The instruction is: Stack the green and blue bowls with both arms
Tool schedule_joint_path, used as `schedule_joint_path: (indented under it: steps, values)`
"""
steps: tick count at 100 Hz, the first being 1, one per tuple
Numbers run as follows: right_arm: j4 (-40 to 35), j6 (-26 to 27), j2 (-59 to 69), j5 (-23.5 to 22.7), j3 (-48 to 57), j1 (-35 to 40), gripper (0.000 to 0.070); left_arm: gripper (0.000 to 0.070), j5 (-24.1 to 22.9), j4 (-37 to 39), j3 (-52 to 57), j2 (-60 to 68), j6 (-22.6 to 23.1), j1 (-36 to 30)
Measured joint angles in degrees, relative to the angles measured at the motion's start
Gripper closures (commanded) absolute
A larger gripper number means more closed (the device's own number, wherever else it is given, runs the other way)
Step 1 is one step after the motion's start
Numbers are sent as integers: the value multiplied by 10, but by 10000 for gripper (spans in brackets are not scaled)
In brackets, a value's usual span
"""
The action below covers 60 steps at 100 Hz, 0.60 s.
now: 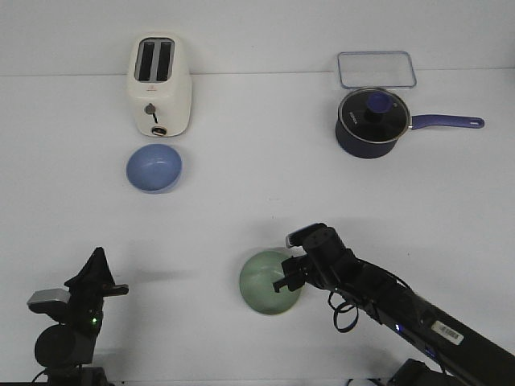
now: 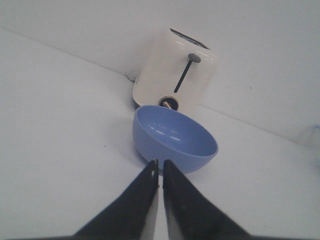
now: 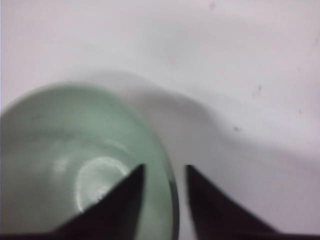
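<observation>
Right wrist view shows my right claw (image 3: 163, 172) open astride the green bowl (image 3: 75, 165) rim, near the worktop's front edge; closing off-centre could tip it, while my left claw (image 2: 160, 167), nearly closed, faces the blue bowl (image 2: 172, 137).

No legible text; white label (image 1: 450, 332) on right arm (image 1: 402, 310) too small to read.

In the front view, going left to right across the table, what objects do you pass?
Pale blue round bowl and cream two-slot toaster at about the same spot, then sage green round bowl, then dark navy saucepan with glass lid and clear rectangular container behind it.
</observation>
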Motion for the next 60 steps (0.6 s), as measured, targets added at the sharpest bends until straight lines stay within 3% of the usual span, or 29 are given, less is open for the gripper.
schedule_joint_path:
  steps: [14,26,42,60]
  values:
    - [10,-2,-37,0,0,-34,392,687,0,-9,3,0,-63,0]
    - [24,-11,-98,1,0,-80,393,685,0,-49,33,10,-89,0]
    - [19,-25,-159,1,0,-135,394,685,0,-87,109,81,-92,0]
    - [2,-46,-191,3,0,-147,394,687,3,-93,201,253,-67,0]
